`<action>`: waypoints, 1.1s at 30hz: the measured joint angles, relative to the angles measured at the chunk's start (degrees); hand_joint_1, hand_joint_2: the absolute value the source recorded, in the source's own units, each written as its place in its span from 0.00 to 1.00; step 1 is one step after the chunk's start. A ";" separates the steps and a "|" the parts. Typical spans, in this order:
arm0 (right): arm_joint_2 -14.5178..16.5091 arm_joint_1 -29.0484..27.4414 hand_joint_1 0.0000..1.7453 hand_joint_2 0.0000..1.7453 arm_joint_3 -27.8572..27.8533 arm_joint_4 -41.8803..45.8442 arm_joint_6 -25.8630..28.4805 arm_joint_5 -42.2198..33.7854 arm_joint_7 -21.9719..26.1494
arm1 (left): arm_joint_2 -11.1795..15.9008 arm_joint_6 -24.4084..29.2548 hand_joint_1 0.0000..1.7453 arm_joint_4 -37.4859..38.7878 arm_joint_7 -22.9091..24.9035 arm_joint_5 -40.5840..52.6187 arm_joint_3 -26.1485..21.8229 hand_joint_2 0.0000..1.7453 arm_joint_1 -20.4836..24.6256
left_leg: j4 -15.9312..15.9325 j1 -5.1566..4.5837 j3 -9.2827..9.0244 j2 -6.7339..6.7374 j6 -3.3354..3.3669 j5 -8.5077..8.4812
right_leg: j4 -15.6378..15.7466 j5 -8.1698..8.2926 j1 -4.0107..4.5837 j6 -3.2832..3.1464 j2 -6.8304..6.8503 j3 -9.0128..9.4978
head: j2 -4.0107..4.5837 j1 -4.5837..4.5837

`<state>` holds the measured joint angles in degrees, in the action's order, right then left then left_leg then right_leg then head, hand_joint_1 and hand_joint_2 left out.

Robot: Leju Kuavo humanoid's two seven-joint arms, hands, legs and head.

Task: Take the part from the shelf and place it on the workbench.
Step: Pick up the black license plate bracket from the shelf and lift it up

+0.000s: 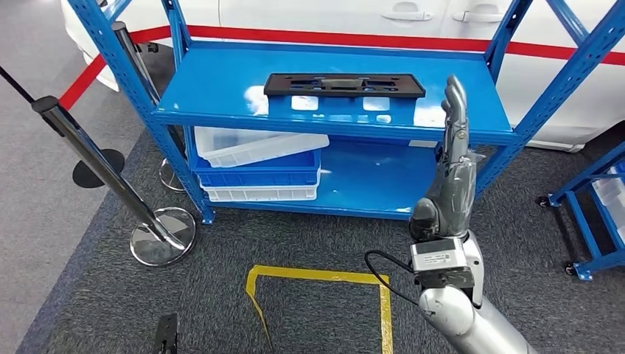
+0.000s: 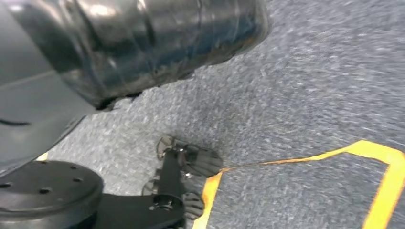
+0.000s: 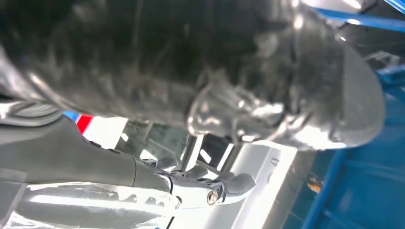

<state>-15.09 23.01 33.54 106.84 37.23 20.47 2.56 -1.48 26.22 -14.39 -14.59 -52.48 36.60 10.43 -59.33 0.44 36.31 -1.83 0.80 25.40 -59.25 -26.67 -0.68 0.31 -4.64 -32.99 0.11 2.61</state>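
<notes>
The part (image 1: pixel 344 85) is a flat black elongated frame lying on the top level of the blue shelf (image 1: pixel 221 92), toward the back middle. My right hand (image 1: pixel 453 158) is raised in front of the shelf's right portion with its fingers stretched straight up, holding nothing and apart from the part, which lies to its left. In the right wrist view the same hand (image 3: pixel 210 188) shows straight fingers under a thick glossy thumb. In the left wrist view my left hand (image 2: pixel 143 43) shows as a dark glossy cover above grey carpet; its fingers are hidden.
Stacked white and blue bins (image 1: pixel 258 162) sit on the lower shelf level. A chrome stanchion (image 1: pixel 103 166) leans at the left. A yellow tape square (image 1: pixel 324 276) marks the carpet. A white car (image 1: pixel 332 18) stands behind the shelf, and another blue rack (image 1: pixel 597 203) at the right.
</notes>
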 joint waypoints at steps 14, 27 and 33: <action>-0.02 -0.58 0.00 0.00 0.49 0.06 -0.40 0.64 -0.02 | -0.25 -0.22 0.00 -0.08 0.16 0.38 0.66 0.00 0.02 | 0.28 -0.10 -1.85 1.41 0.73 0.96 | -0.48 1.20 0.27 0.70 4.50 -1.83 | 0.00 -0.50; -0.01 -0.37 0.00 0.00 0.93 0.02 -1.04 0.66 -0.02 | -0.03 -0.31 0.00 -0.08 0.29 0.37 1.04 0.00 0.08 | -4.53 0.12 0.51 1.50 -0.97 1.88 | 0.10 1.38 0.17 -1.05 4.03 -1.36 | 0.00 -0.01; -0.03 -0.14 0.00 0.00 1.27 0.01 -1.47 0.93 -0.03 | -0.04 -0.33 0.00 -0.11 0.20 0.38 1.25 0.00 0.23 | 1.09 0.04 -2.02 1.52 0.78 0.52 | -0.45 0.81 0.27 0.67 3.97 -1.82 | 0.00 -0.19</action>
<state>-15.12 22.87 34.81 106.85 35.76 21.40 2.53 -1.52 25.89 -14.50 -14.39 -52.10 37.85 10.66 -58.24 0.48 34.29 -0.31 1.58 25.92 -59.70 -25.86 -0.40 0.99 -0.67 -34.81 0.11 2.42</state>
